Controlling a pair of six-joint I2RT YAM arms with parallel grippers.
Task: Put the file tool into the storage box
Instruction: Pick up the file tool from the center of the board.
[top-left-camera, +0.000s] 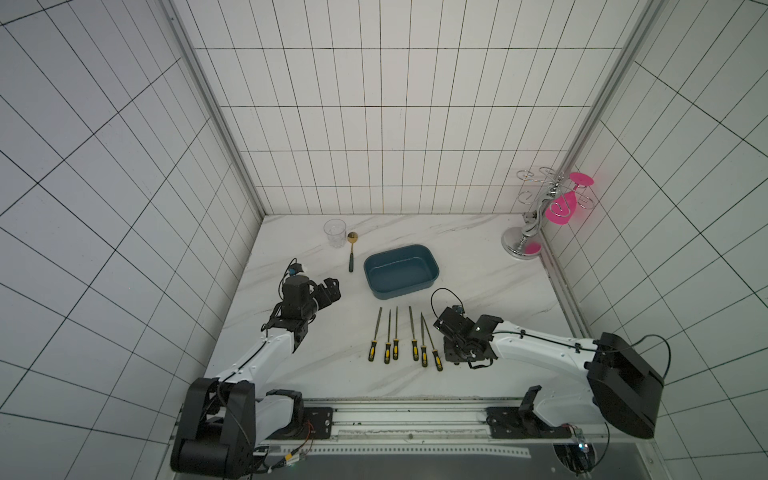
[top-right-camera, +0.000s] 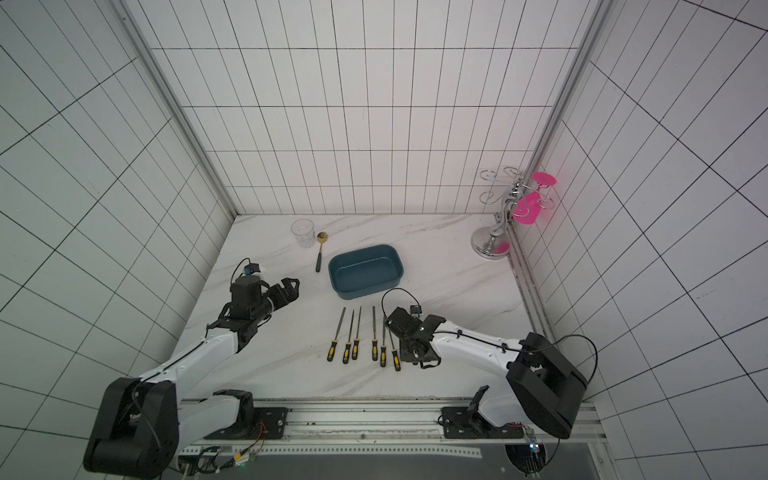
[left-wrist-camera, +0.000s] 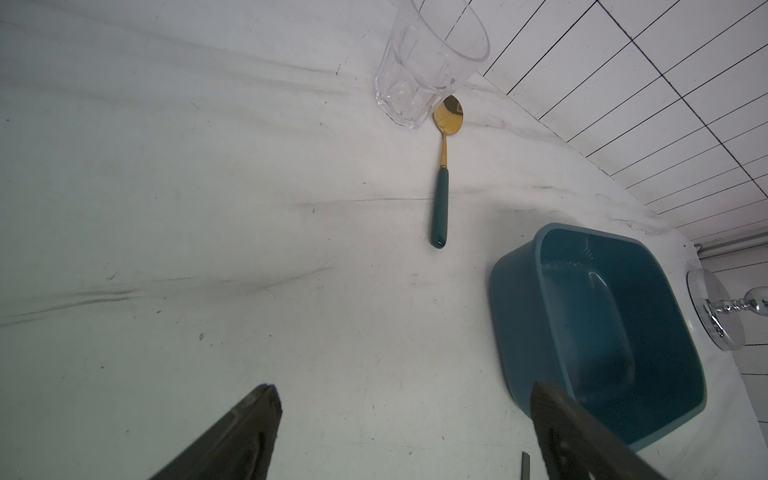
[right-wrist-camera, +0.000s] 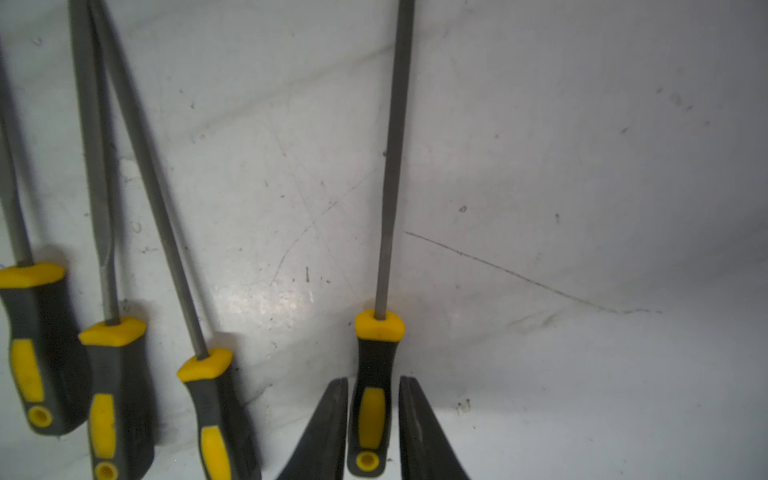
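Observation:
One file tool (right-wrist-camera: 374, 399) with a black-and-yellow handle and a grey shaft lies on the marble top. My right gripper (right-wrist-camera: 373, 380) is part open around its handle, one finger on each side. In both top views the right gripper (top-left-camera: 455, 353) hides this file. Several more files (top-left-camera: 395, 332) lie in a row just left of it, and three of them (right-wrist-camera: 112, 374) show in the right wrist view. The storage box (top-left-camera: 399, 291) is a dark teal tub behind the row, empty. My left gripper (left-wrist-camera: 403, 399) hangs open left of the box (left-wrist-camera: 515, 299), holding nothing.
A clear glass (top-left-camera: 335, 232) and a gold spoon with a green handle (top-left-camera: 351, 251) sit at the back left. A chrome glass rack (top-left-camera: 525, 241) with a pink glass (top-left-camera: 561, 205) stands in the back right corner. Tiled walls close in three sides.

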